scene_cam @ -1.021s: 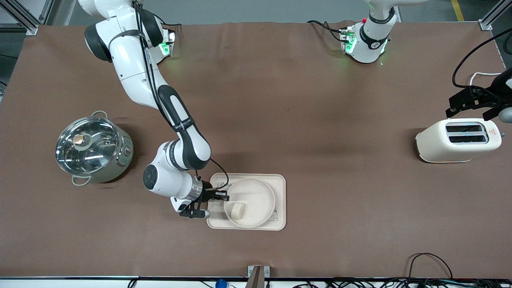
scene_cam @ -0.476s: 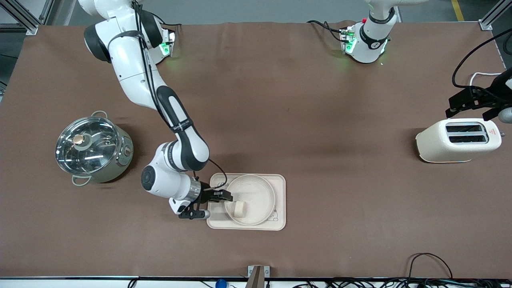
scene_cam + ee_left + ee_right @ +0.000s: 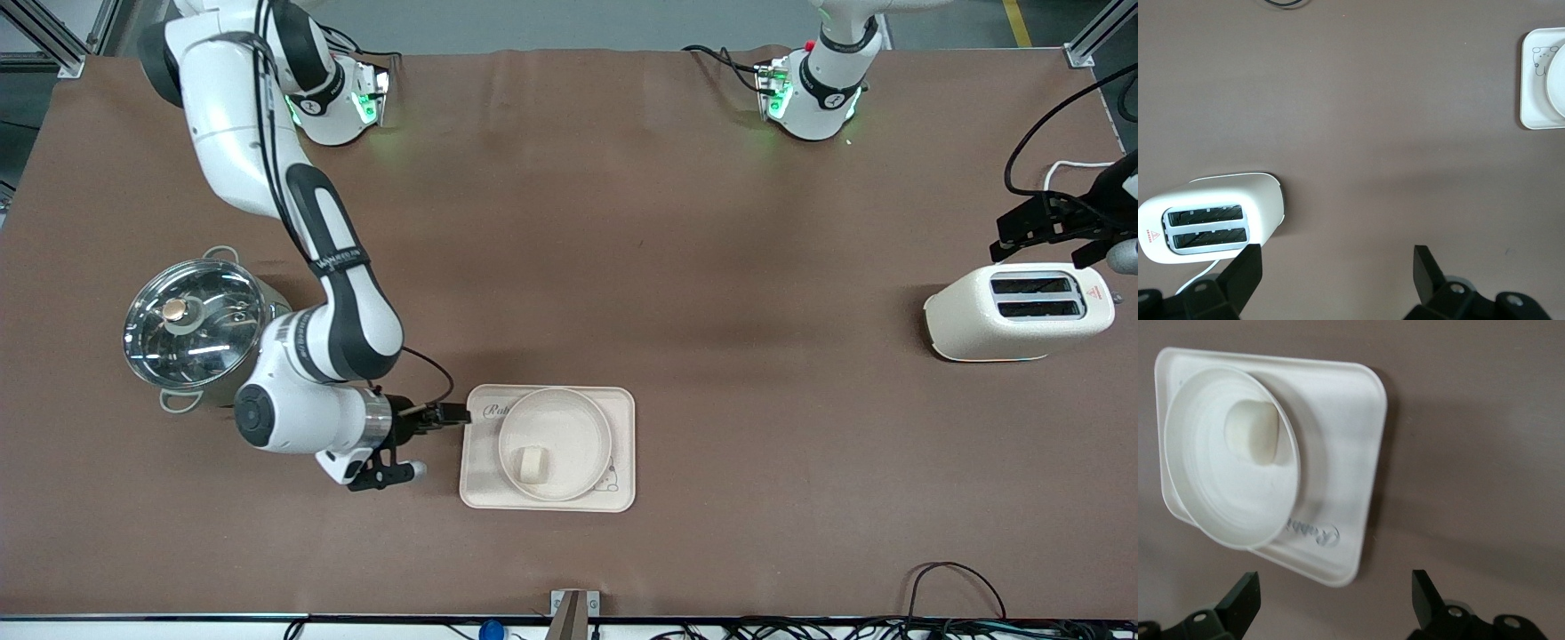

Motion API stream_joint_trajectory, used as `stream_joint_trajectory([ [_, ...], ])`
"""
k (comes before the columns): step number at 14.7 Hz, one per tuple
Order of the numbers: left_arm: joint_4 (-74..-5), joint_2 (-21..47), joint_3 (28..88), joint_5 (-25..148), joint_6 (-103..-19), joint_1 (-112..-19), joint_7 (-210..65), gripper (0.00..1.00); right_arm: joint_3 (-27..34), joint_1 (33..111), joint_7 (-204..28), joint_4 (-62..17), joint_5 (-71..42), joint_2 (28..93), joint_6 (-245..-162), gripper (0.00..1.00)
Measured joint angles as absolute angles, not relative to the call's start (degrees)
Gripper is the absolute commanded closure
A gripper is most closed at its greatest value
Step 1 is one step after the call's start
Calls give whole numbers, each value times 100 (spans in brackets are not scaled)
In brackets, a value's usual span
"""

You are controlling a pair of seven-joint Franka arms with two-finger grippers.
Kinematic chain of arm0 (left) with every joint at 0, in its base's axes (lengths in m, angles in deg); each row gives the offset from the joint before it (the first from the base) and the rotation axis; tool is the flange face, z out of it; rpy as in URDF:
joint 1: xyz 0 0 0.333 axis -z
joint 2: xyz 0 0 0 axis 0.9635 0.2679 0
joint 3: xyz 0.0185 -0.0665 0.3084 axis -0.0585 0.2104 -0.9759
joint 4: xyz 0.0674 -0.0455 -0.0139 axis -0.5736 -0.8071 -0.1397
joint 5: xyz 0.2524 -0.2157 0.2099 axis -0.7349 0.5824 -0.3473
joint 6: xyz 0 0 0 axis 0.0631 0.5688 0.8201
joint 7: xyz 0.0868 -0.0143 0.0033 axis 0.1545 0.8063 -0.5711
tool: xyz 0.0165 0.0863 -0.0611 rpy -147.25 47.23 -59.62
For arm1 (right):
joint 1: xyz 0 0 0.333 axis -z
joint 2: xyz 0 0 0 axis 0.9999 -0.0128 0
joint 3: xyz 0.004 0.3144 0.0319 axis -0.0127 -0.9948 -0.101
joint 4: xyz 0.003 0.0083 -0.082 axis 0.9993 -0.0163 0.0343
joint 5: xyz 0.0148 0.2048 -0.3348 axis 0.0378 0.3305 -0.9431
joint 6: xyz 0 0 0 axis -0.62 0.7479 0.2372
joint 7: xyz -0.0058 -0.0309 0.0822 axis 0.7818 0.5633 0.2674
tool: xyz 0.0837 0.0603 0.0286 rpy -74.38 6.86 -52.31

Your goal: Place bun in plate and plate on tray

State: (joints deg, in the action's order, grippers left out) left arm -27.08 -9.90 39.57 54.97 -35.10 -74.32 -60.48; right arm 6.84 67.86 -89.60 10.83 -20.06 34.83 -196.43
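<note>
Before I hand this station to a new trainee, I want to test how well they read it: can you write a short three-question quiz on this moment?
1. True or false: the bun lies in the plate.
2. What does the plate rest on? A) the bare table B) the tray C) the toaster
3. Fill in: the right gripper is open over the table beside the tray, toward the ____ with a glass lid.

Key: 1 true. 2 B. 3 pot. The left gripper, also open, waits above the table by the toaster.
</note>
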Motion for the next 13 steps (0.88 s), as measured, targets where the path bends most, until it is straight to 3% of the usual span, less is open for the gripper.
stream_joint_trajectory([
  [5, -2737, -1002, 4123, 5498, -3478, -7426, -6057, 0, 1587, 6826, -8999, 1050, -2783, 4468, -17930, 0],
  [8, -2737, -1010, 4143, 5498, -3478, -7424, -6057, 0, 1751, 6872, -9007, 558, -3864, 5330, -17717, 0],
  [13, -2736, -1023, 4371, 5496, -3434, -7424, -6173, 0, 1813, 7032, -9016, -715, -4303, 6854, -17749, 0],
])
